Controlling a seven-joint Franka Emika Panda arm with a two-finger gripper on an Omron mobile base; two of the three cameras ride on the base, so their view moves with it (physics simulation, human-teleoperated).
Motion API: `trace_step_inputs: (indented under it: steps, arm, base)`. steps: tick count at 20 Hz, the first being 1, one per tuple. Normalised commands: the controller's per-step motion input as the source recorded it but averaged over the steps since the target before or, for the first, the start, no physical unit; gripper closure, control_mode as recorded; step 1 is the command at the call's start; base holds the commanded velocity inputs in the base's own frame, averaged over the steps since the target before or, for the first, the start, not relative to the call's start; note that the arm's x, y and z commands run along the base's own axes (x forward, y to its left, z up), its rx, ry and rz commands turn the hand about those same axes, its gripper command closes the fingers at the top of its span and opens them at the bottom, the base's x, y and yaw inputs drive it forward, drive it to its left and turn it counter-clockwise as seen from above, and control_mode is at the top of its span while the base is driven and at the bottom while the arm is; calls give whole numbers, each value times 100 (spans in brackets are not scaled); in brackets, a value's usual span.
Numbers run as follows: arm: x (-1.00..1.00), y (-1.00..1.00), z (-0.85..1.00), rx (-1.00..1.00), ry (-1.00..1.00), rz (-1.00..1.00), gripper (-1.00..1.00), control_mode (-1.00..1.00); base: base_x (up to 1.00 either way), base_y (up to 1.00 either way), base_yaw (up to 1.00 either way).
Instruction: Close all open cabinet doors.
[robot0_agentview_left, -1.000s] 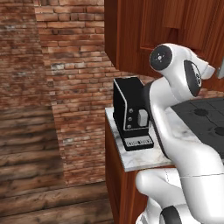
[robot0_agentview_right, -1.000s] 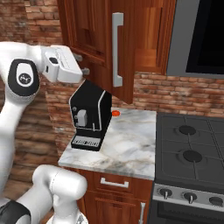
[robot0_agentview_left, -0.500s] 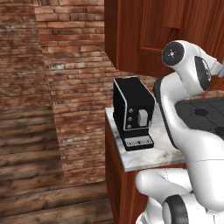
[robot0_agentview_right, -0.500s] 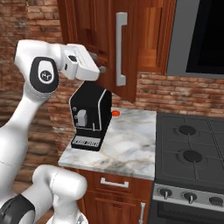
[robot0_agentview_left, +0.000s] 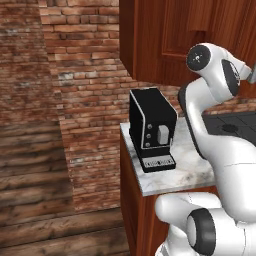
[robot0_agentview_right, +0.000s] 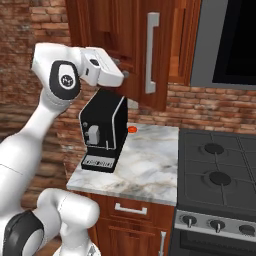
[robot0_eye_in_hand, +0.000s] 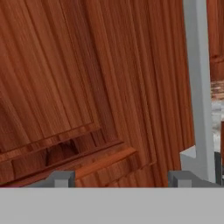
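A reddish-brown cabinet door (robot0_agentview_right: 135, 50) with a long silver bar handle (robot0_agentview_right: 151, 52) hangs ajar over the counter, its free edge standing out from the cabinet front. My gripper (robot0_agentview_right: 123, 75) is against the door's face, just left of the handle. In the hand view the door's recessed panel (robot0_eye_in_hand: 87, 87) is very close, with the handle (robot0_eye_in_hand: 199, 87) at the right. My gripper (robot0_eye_in_hand: 122, 179) is open, its tips wide apart and nothing between them. From the left, the same door (robot0_agentview_left: 170, 40) sits above the arm.
A black coffee machine (robot0_agentview_right: 102, 132) stands on the marble counter (robot0_agentview_right: 145, 170) under the door, with a small red object (robot0_agentview_right: 132, 129) behind it. A black stove (robot0_agentview_right: 220, 170) is at the right, a microwave (robot0_agentview_right: 230, 40) above it. A brick wall (robot0_agentview_left: 75, 100) lies left.
The arm has swung right with the gripper on the door. The door and its handle have turned right, nearer to the cabinet front.
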Motion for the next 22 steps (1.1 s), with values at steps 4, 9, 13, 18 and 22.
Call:
trace_step_inputs:
  steps: [4,9,13,18,22]
  arm:
    - [59,-14,-2,0,0,0,-100,-100]
    - [45,-20,0,0,0,0,-100,-100]
    - [32,-32,-2,0,0,3,-100,-100]
    - [26,-39,-2,2,0,7,-100,-100]
    - [33,-41,0,4,0,11,-100,-100]
  base:
    - [0,0,0]
    - [0,0,0]
    - [0,0,0]
    - [0,0,0]
    - [0,0,0]
